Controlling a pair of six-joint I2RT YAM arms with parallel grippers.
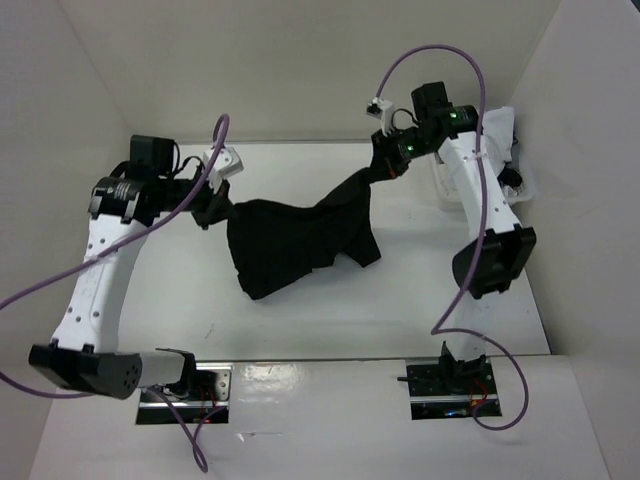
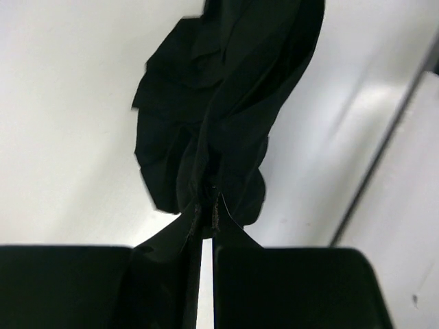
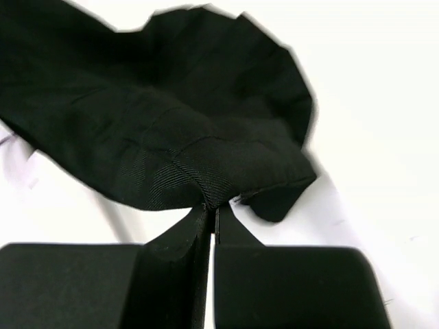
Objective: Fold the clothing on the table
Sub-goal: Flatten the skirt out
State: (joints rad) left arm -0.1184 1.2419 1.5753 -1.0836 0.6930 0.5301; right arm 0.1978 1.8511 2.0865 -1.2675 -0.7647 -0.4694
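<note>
**Desk:** What sits closest to the lens?

**Photographer:** The left arm's [image 1: 100,270] dark lower joint, low at the near left edge, just beside its metal base plate [image 1: 185,385]. From there the white link climbs toward the far left of the table [image 1: 420,300]. The wrist then bends inward to the right.

**Desk:** And its pincer?

**Photographer:** The left gripper [image 2: 208,199] is clamped on a bunched edge of the black pleated skirt [image 1: 290,245]. Its wrist camera shows fabric pinched between nearly closed fingertips, with the rest hanging away in folds.

**Desk:** The other side?

**Photographer:** The right arm [image 1: 480,190] has its elbow pushed out to the right and its forearm angled back toward the far centre. The right gripper [image 3: 211,209] is clenched on a band-like edge of the skirt, jaws all but meeting.

**Desk:** Where is the skirt?

**Photographer:** It is strung between the two grippers over the middle of the table, with the left end higher and the bulk sagging left of centre. Its lowest folds appear to touch the tabletop, though from above that is hard to settle.

**Desk:** Anything else?

**Photographer:** Purple cables [image 1: 440,50] loop over both arms, and a white basket [image 1: 522,185] sits behind the right arm.
</note>
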